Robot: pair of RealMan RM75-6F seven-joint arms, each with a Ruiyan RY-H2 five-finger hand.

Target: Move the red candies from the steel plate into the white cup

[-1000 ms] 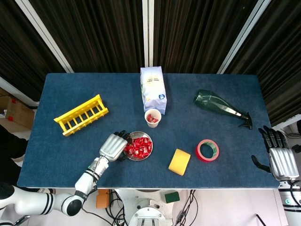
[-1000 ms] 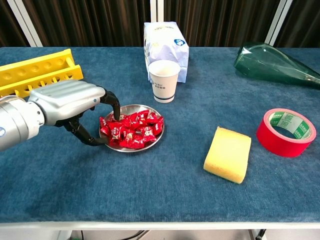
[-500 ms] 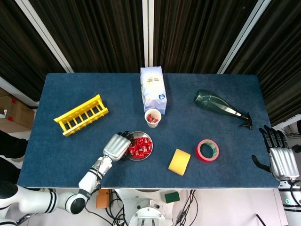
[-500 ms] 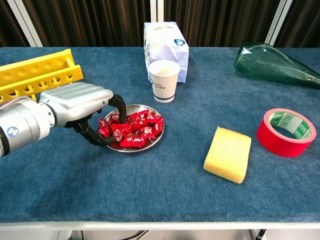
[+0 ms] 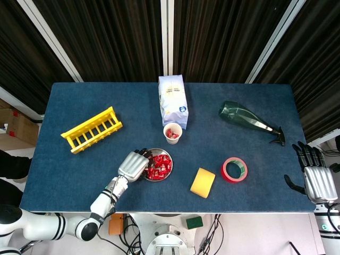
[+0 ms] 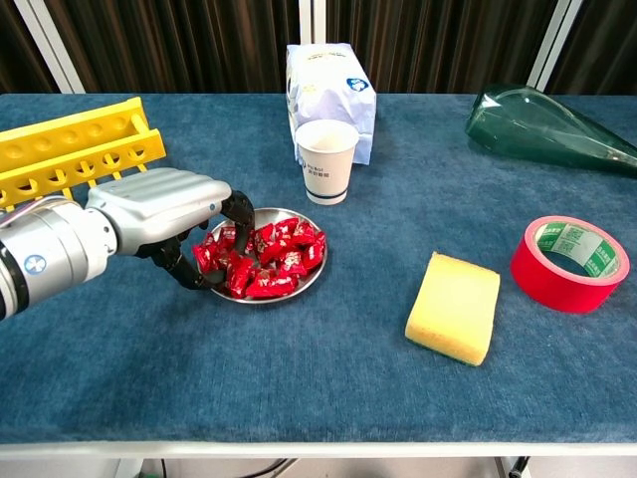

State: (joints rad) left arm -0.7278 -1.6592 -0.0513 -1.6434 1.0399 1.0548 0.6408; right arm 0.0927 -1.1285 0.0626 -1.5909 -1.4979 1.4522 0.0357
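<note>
Red candies (image 5: 161,166) (image 6: 274,259) are heaped on the steel plate (image 5: 158,180) (image 6: 269,214) near the table's front. My left hand (image 5: 133,166) (image 6: 159,204) lies over the plate's left rim. Its fingers curl down into the pile and close with the thumb around candies at that edge. The white cup (image 5: 172,133) (image 6: 326,164) stands upright just behind the plate, and in the head view some red candies show inside it. My right hand (image 5: 319,180) hangs off the table's right front corner, fingers apart and holding nothing; the chest view does not show it.
A white bag (image 5: 173,100) stands right behind the cup. A yellow rack (image 5: 91,129) lies at the left. A yellow sponge (image 5: 202,182) and a red tape roll (image 5: 234,169) sit to the right of the plate, and a green bottle (image 5: 244,117) lies at the back right.
My left hand has slid right over the plate's edge and its fingers have curled tighter into the candies, which have shifted. The right hand has not moved.
</note>
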